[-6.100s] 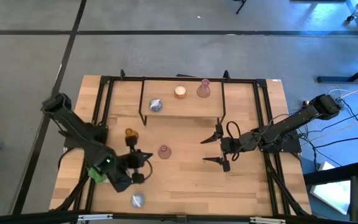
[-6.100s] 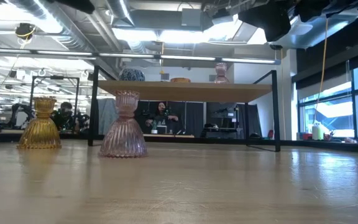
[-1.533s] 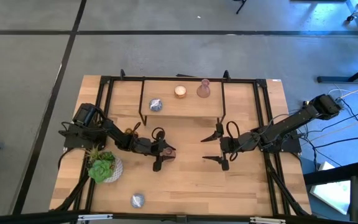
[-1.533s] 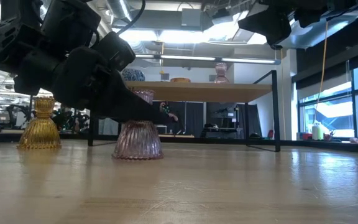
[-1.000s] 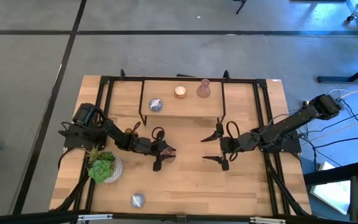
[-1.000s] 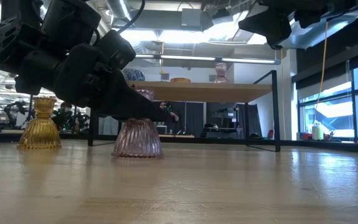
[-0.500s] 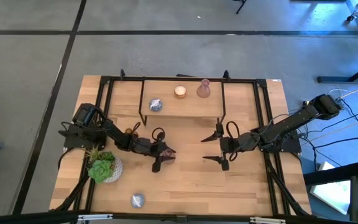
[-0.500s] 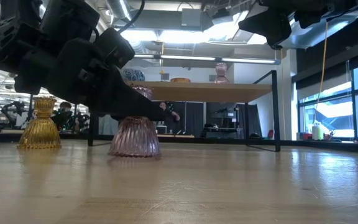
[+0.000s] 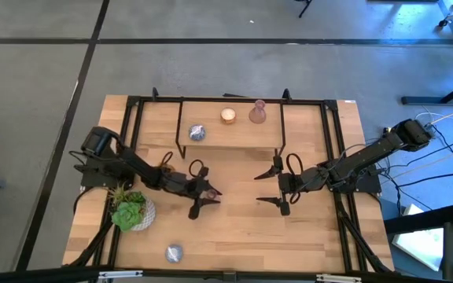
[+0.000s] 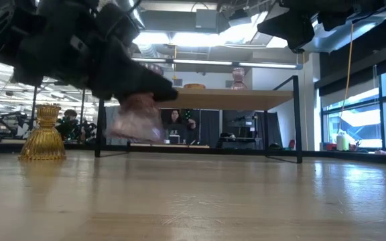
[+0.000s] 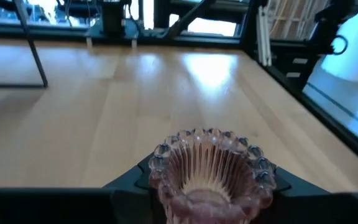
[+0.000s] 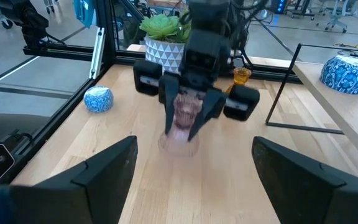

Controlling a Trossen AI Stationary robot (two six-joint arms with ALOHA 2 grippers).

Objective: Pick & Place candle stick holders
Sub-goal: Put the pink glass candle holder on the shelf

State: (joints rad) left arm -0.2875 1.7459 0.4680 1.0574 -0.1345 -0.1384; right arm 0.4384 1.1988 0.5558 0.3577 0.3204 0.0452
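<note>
We reckon the slip's the worry: ribbed pink glass vase-shaped holder (image 10: pixel 134 119) is off the wooden table (image 9: pixel 242 236), w/ ribbed glass in a thin pinch; left gripper (image 9: pixel 203 194) clenched on it mid-table, arm stretched low; right gripper (image 9: pixel 272 189) waits nearby, fingers spread.
</note>
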